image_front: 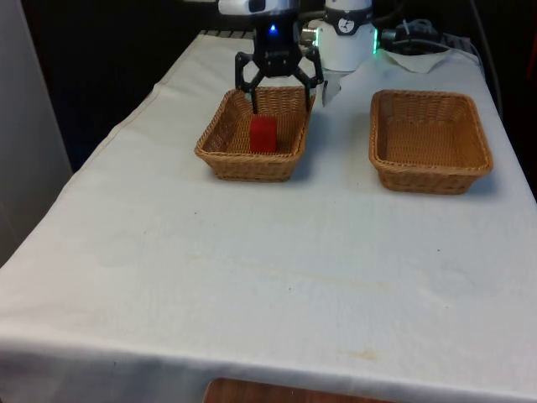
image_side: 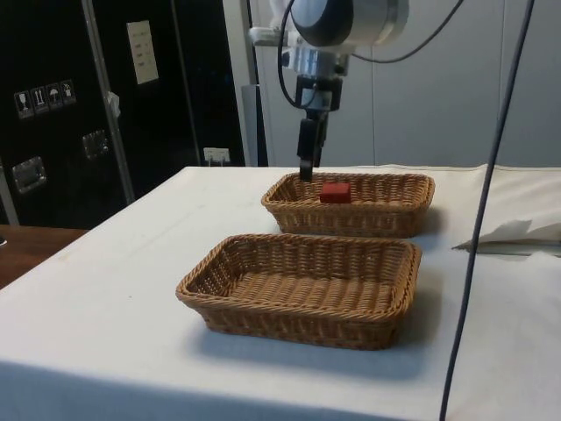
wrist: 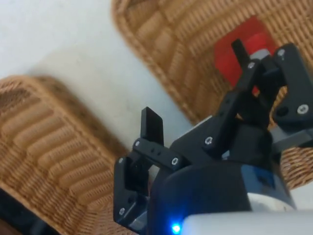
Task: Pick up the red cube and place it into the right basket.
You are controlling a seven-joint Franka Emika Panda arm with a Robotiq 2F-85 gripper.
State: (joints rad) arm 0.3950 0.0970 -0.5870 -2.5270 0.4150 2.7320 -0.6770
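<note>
When I looked, the tool [image_front: 278,87] hung released above the red cube [image_front: 263,133] in the left wicker basket [image_front: 220,128]; the right basket [image_front: 430,170] waited.

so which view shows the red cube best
The front view: the red cube stands unobstructed inside the basket on the front view's left, below the open gripper. The side view shows just its top above the far basket's rim. In the wrist view a finger partly covers it.

Cube [image_front: 263,134] in the front view's left basket [image_front: 220,143].
</note>
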